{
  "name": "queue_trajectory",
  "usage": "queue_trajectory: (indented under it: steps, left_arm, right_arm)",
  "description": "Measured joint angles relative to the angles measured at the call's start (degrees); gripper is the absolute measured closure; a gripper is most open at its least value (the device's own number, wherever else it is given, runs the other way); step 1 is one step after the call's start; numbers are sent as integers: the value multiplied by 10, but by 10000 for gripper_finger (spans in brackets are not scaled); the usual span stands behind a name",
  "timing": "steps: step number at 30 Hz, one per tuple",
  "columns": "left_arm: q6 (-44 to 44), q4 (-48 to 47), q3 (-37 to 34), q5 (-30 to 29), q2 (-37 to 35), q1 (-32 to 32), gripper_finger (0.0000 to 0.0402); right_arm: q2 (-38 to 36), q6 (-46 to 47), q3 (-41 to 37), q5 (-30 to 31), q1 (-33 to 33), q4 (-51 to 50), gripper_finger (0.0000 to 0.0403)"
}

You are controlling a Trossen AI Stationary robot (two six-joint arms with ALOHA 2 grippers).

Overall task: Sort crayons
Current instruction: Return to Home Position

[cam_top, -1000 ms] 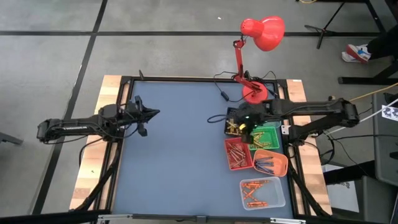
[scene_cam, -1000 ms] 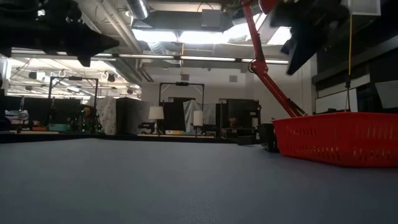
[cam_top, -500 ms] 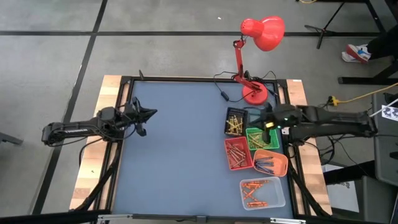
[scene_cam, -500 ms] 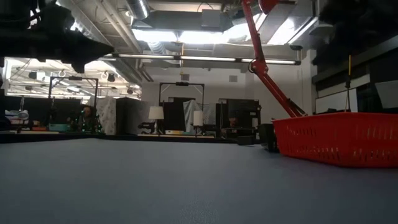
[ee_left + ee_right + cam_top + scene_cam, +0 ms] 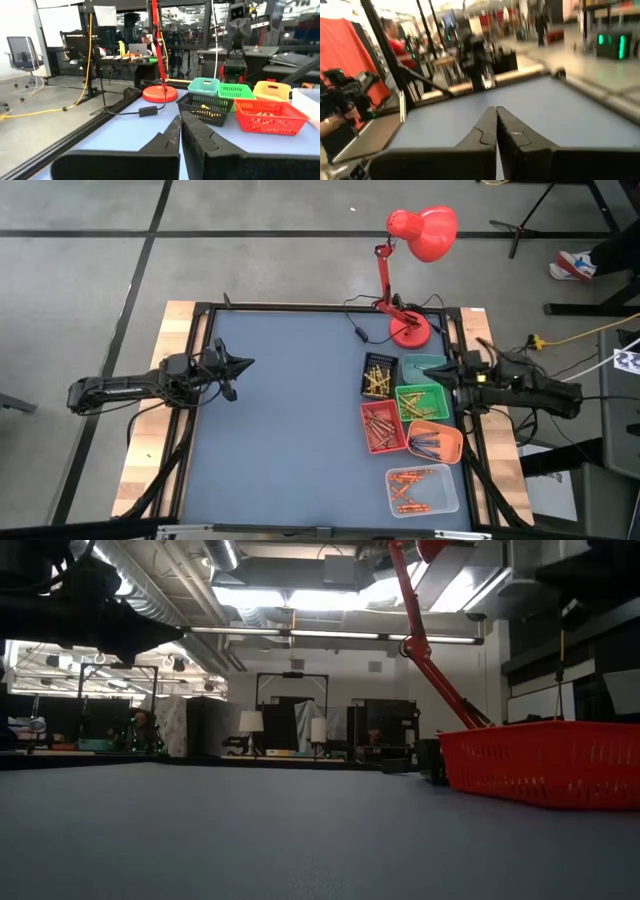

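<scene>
The left gripper (image 5: 179, 120) hangs over the left edge of the blue table (image 5: 290, 410), its two fingers pressed together on nothing, with its arm stretched out behind it past the table frame. Ahead of its tips lies a wide stretch of bare mat, and no loose crayon shows on it. Well beyond that, straight across from this gripper, stand the trays.

The crayons (image 5: 381, 427) all seem to be binned. The nearest to the left gripper are the yellow ones in the black basket (image 5: 364, 377) and the red ones in the red basket (image 5: 364, 428). Farther from it are the yellow-green ones in the green basket (image 5: 399, 402) and the blue ones in the orange tray (image 5: 458, 442). The orange ones lie in the clear tray (image 5: 452, 490), off toward the table's near edge. A teal tray (image 5: 422, 368) sits between the black basket and the right gripper (image 5: 496, 112). That gripper points inward from the right edge, its fingers also closed and empty, with its tips above the teal tray. The red lamp (image 5: 420, 230) stands off to one side of it.

With both grippers empty and nothing left on the mat, I judge the sorting finished and the step in hand to be the return to rest. The next move seems to call only for the right arm to settle at its edge, keeping its closed fingers clear of the basket rims and the lamp's cord
</scene>
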Motion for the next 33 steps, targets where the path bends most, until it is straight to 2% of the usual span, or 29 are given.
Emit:
queue_trajectory:
  steps: [4, 9, 19, 29, 33]
  left_arm:
    - [10, -9, 0, 0, 0, 0, 401]
    - [-7, -49, 0, 3, 0, 0, 401]
    - [-12, -62, 0, 4, 0, 0, 401]
    - [-12, -83, 0, 1, 1, 0, 401]
    - [-12, -84, 0, -1, 1, 0, 401]
  right_arm:
    - [8, -47, -20, -10, 0, 33, 402]
    - [21, -84, -84, -24, -1, 132, 402]
    - [16, -87, -203, -40, -1, 276, 402]
    - [16, -105, -206, -39, -1, 235, 402]
    - [19, -103, -206, -17, -1, 225, 402]
